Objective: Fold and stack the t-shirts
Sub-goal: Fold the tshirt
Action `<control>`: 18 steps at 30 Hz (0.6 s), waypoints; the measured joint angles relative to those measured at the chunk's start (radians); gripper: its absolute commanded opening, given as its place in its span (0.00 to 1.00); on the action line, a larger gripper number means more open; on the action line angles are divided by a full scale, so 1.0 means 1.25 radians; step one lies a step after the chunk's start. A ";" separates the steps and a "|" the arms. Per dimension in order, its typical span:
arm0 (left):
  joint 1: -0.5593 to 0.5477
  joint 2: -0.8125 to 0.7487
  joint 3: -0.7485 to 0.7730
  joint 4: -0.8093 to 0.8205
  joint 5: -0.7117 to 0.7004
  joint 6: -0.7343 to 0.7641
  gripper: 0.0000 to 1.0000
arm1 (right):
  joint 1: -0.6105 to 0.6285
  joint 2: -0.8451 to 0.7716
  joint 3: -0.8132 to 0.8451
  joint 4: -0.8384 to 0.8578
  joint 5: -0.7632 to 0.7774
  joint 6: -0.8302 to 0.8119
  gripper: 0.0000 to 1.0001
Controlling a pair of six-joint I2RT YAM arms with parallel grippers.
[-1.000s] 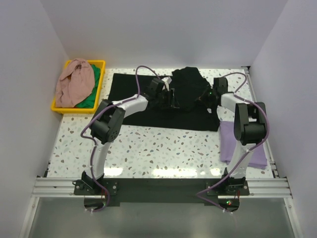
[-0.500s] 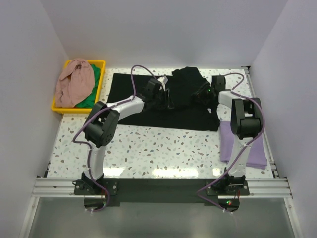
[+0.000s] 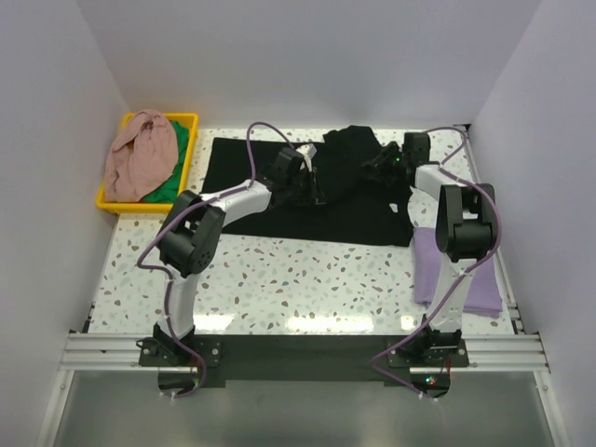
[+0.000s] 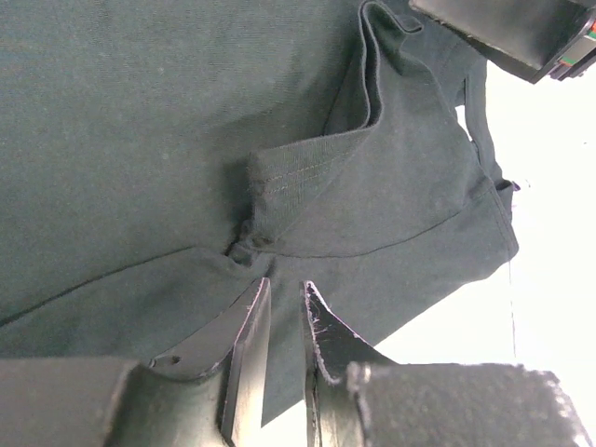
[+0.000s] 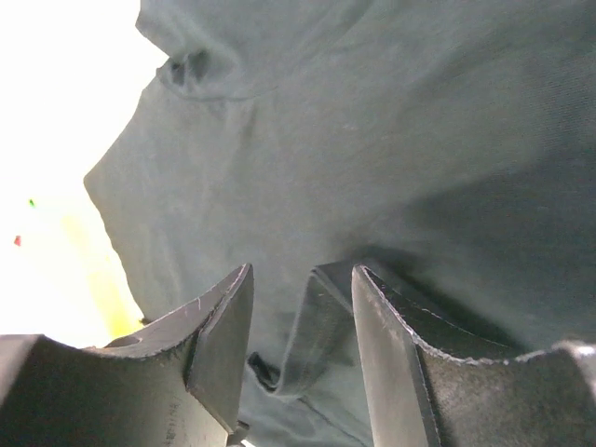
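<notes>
Black cloth takes up the far middle of the speckled table (image 3: 307, 279): the black t-shirt (image 3: 233, 163) lies mostly flat. Its right part is gathered into a raised, rumpled hump toward its far edge. Both arms reach onto that bunched right part, one from each side.

The left gripper (image 4: 284, 284) sits low over the shirt, just left of the hump. Its fingers (image 4: 250, 326) are drawn close, with only a thin slit between them. Their tips hover near where the fabric puckers into a small ridge beside a stitched hem. The wrist view does not show whether any cloth is actually pinched in that slit, so I cannot tell.

The right gripper (image 5: 300, 275) is at the shirt's right side, near the hump. Its jaws stand clearly apart. A loose upright fold of the black fabric rises between them. It lies near the right-hand finger, with a gap on its other side, so it is not clamped.

The lavender t-shirt (image 3: 484, 289) lies flat just off the black shirt's near right corner. Close beside the black shirt's left edge stands a yellow bin (image 3: 186, 118). It holds the pink t-shirt (image 3: 140, 158) heaped on top of the green t-shirt (image 3: 168, 191).
</notes>
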 measured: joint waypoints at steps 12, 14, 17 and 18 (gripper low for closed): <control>-0.001 0.048 0.060 0.004 0.032 -0.007 0.24 | 0.002 -0.173 -0.114 -0.029 0.099 -0.095 0.48; -0.003 0.057 0.067 0.019 0.042 -0.013 0.24 | 0.012 -0.200 -0.143 -0.032 0.112 -0.113 0.42; -0.010 0.073 0.081 0.034 0.051 -0.020 0.25 | 0.040 -0.210 -0.169 -0.036 0.126 -0.138 0.34; -0.014 0.081 0.088 0.038 0.054 -0.022 0.25 | 0.048 -0.209 -0.174 -0.036 0.127 -0.142 0.33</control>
